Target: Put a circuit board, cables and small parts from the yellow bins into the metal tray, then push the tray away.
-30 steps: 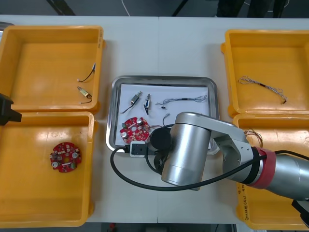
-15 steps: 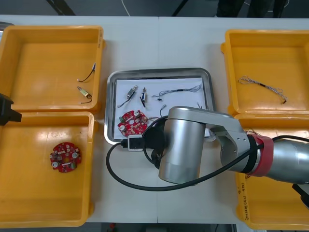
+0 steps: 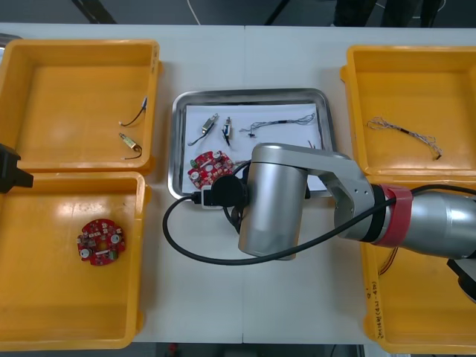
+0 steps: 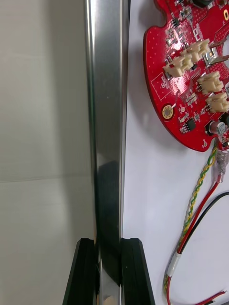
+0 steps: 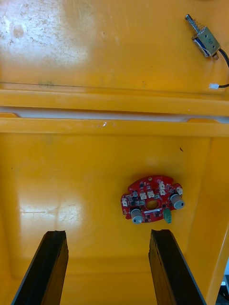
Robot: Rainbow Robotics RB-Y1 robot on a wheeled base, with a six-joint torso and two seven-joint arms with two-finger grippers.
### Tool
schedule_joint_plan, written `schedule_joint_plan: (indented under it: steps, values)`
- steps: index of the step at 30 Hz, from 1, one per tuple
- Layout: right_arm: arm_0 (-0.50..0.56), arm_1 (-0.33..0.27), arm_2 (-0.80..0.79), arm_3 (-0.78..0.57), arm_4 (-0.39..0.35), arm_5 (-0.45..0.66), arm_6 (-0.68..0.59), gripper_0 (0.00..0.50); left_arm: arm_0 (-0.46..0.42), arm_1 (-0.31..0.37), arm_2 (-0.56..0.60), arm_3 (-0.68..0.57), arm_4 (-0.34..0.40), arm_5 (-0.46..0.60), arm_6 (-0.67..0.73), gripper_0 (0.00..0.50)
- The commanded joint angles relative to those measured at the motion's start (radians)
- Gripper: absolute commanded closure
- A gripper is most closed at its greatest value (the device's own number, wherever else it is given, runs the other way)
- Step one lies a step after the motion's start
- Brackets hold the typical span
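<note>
Right pincer (image 4: 109, 245) pinches rim of metal tray (image 4: 107, 95).

A light table (image 3: 282, 67), its top joined by a seam (image 3: 244, 59) running front to back, stood evenly lit; beyond its far edge lay dark floor (image 3: 149, 11), crossed by black slanting struts (image 3: 91, 10).

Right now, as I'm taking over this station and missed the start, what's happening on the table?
The right gripper has its jaws shut on the near rim of the metal tray, which holds a red circuit board, cables and small metal parts. The left gripper hangs open over a yellow bin holding another board.
</note>
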Motion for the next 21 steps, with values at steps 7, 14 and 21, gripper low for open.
schedule_joint_plan:
  steps: [7,14,21]
  values:
    - [-0.135,0.057,0.006,0.103,0.007,-0.041,-0.029,0.500,0.019,0.043,0.031,-0.029,0.001,0.006,-0.114,0.000]
    - [-0.174,0.065,0.006,0.171,0.007,-0.096,-0.026,0.500,0.019,0.043,0.031,-0.029,0.001,0.006,-0.114,0.000]
    - [-0.205,0.065,0.006,0.220,0.018,-0.143,-0.024,0.500,0.019,0.043,0.031,-0.029,0.001,0.006,-0.114,0.000]
